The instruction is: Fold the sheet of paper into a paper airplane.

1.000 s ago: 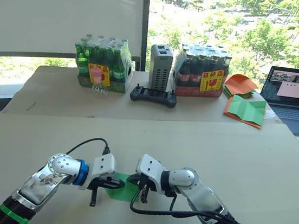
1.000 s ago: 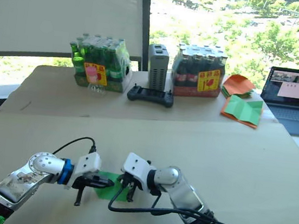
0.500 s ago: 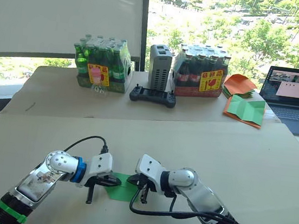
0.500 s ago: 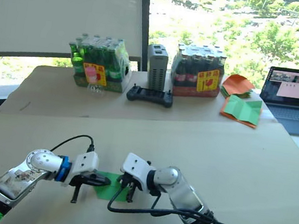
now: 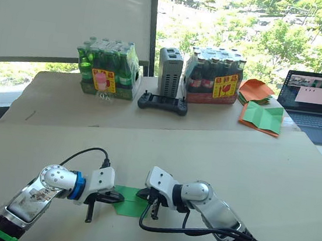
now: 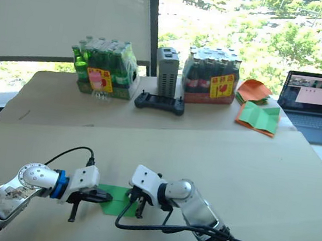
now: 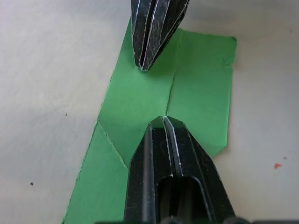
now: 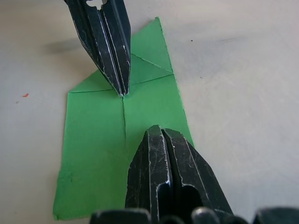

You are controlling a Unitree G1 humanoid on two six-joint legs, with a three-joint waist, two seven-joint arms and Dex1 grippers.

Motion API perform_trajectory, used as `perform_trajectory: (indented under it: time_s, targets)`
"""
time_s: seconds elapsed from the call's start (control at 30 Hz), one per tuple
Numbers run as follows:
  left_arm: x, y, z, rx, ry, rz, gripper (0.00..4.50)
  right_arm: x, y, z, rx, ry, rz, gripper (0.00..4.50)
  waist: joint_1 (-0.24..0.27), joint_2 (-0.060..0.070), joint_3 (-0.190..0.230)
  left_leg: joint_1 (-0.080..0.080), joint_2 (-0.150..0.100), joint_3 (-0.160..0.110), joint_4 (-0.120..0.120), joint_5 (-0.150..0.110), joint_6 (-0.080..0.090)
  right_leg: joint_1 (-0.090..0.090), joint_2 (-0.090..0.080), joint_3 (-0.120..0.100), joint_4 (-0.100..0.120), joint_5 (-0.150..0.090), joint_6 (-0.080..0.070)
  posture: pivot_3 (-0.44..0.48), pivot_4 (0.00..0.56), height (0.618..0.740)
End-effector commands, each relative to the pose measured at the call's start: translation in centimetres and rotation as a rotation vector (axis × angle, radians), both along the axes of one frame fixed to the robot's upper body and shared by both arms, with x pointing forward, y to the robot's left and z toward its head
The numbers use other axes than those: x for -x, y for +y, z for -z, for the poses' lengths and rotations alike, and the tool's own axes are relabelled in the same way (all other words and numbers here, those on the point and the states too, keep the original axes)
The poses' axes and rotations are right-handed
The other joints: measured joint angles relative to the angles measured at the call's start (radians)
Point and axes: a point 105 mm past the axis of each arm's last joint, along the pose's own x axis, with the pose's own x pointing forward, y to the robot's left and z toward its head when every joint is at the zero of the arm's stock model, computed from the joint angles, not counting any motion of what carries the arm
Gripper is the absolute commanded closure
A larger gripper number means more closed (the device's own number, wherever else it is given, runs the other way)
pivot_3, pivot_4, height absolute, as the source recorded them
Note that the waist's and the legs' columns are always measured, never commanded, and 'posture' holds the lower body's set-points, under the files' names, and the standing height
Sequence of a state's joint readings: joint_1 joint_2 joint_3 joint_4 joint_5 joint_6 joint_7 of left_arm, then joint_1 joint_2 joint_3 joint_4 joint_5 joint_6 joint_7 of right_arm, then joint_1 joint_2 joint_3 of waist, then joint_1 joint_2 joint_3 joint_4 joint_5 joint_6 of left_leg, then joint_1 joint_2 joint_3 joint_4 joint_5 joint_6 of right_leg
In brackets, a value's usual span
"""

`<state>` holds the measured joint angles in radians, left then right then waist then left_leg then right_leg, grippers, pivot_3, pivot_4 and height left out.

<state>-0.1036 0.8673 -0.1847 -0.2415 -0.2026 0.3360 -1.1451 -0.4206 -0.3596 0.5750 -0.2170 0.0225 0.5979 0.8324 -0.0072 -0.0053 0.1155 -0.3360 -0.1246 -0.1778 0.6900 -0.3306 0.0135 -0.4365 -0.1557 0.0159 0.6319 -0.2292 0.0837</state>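
Observation:
The sheet of paper point(image 5: 130, 202) lies flat on the table near its front edge, between my two grippers. It is bright green with a centre crease, and its front corner on my left is folded in to a slant point(image 8: 156, 21). My left gripper point(image 5: 117, 198) is shut, its tip resting on the crease near the folded end point(image 7: 163, 120). From the other side my right gripper point(image 5: 143, 196) is also shut, with its tip pressed on the paper just behind the crease point(image 8: 157, 129). The two tips face each other a short way apart.
At the back stand a pack of green bottles point(image 5: 108, 73), a grey box point(image 5: 170, 71), a black controller point(image 5: 163, 103) and a pack of dark bottles point(image 5: 215, 74). Orange papers point(image 5: 257, 90), a green sheet edged with orange point(image 5: 262, 117) and a laptop point(image 5: 316, 104) are at the back right.
My left gripper has drawn back to the left along the paper, widening the gap between the two tips. The right gripper has stayed in place.

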Motion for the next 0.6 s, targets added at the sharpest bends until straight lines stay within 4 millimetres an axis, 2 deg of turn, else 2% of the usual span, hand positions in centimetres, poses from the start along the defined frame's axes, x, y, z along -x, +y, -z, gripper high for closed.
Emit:
perform_trajectory:
  time_s: [0.03, 0.27, 0.6]
  targets:
    - [0.5, 2.5, 1.5, -0.08, 0.07, -0.075, 4.5, 0.1, -0.8, 1.2, 0.056, 0.041, 0.018, 4.47, -0.004, 0.0, 0.0, 0.0, 0.0, 0.0, 0.0, 0.0, 0.0, 0.0, 0.0, 0.0, 0.0, 0.0, 0.0, 0.0, 0.15, 0.719]
    - [0.4, 4.6, 2.0, -0.113, 0.073, -0.12, 4.5, 0.2, -0.8, 1.3, 0.059, 0.044, 0.013, 4.47, -0.006, 0.001, 0.0, 0.002, 0.001, 0.0, -0.003, 0.0, 0.0, 0.0, 0.001, 0.0, -0.001, 0.0, 0.0, 0.0, 0.15, 0.719]
    - [-0.2, 6.1, 2.3, -0.114, 0.046, -0.165, 4.5, 0.3, -0.8, 1.3, 0.061, 0.042, 0.005, 4.47, -0.005, 0.003, 0.0, 0.003, 0.001, 0.001, -0.005, 0.0, -0.001, 0.0, 0.001, 0.001, 0.0, 0.0, -0.001, 0.0, 0.15, 0.719]
